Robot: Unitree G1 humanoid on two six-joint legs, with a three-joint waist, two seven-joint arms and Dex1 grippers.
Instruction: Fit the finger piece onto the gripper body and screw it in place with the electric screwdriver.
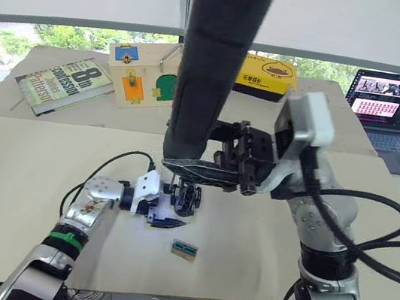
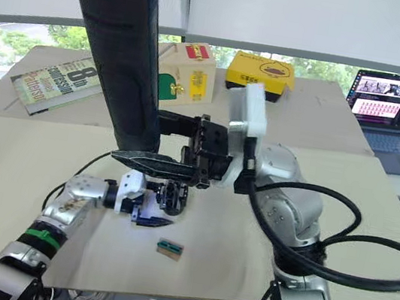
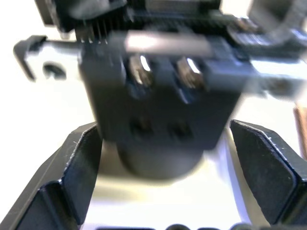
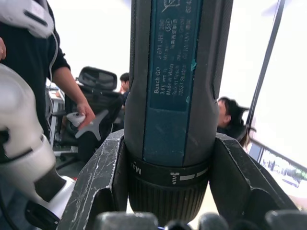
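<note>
The electric screwdriver (image 1: 220, 47) stands upright over the table, a thick black cylinder with a blue label (image 4: 175, 72). My right gripper (image 1: 204, 151) is shut on its lower end. Under its tip sits the gripper body (image 1: 186, 199), a black block with two silver screws (image 3: 139, 67) on its face. My left gripper (image 1: 168, 210) reaches in from the left and is open around the gripper body, with one finger (image 3: 81, 163) on either side. White light shines on the table beside them. The finger piece is hidden.
A small green-and-tan rectangle (image 1: 184, 249) lies just in front of the work. At the back are a book (image 1: 62, 82), a wooden box (image 1: 139, 76), a yellow box (image 1: 269, 76) and a laptop (image 1: 386, 103). A black cable (image 1: 106, 166) loops by my left wrist. A person (image 4: 29, 62) stands nearby.
</note>
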